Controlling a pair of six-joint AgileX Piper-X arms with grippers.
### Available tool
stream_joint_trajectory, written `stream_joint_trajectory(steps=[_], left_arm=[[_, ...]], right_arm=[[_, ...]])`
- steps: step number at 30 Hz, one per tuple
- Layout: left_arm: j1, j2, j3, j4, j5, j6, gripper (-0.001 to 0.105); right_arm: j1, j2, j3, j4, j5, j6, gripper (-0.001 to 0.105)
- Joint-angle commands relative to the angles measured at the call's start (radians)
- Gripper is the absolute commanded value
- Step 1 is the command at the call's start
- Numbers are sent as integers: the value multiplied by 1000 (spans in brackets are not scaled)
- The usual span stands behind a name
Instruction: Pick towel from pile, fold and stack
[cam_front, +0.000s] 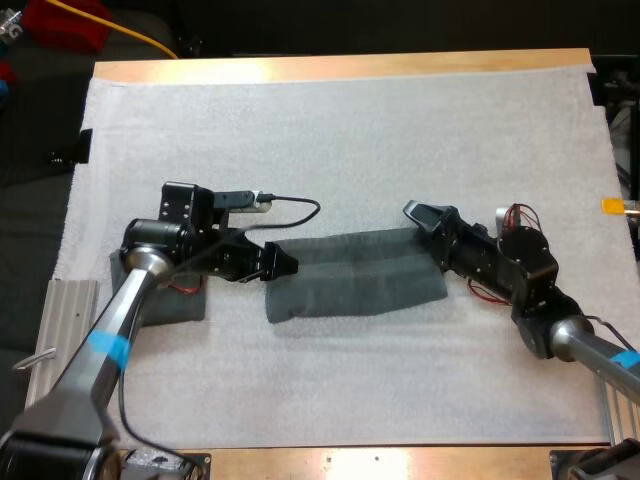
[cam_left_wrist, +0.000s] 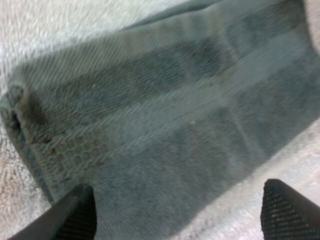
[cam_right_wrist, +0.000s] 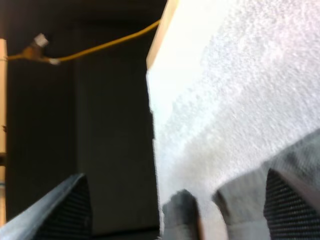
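Left tool (cam_front: 288, 265) and right tool (cam_front: 414, 212) flank the folded towel (cam_front: 350, 280), fingers apart, probably ready to grasp its ends.

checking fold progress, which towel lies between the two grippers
The long towel at mid-mat, its ends at the left gripper and the right gripper. The other towel lies at the mat's left edge.

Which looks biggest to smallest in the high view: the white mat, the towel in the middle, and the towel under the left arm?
1. white mat
2. middle towel
3. left towel, though the left arm hides part of it, so its full extent is unsure.
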Motion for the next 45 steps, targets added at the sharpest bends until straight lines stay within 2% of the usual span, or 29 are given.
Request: stream_joint_trajectory(steps=[1,13,18,22,31,35,41,45], left_arm=[[3,-26,-9,9,14,7,66],[3,-274,-9,92,12,7,66],[3,-374,-9,137,-26,5,66],[3,-451,-9,177,-27,-1,66],[3,-602,-9,202,-32,-68,66],[3,-652,-9,213,-34,-96,66],[3,-673,-9,300,-34,-102,66],[3,-673,-6,307,-34,-100,66]], right_arm=[[-4,-23,-7,25,-12,-34,70],[-4,-233,-10,381,-12,-260,70],[-6,-313,-10,540,-5,-334,70],[-6,-370,-17,665,-5,-403,70],[-6,-426,-161,1017,36,-620,70],[-6,-426,-253,1189,109,-748,70],[-7,-426,-344,1355,206,-889,70],[-8,-426,-355,1397,233,-936,70]])
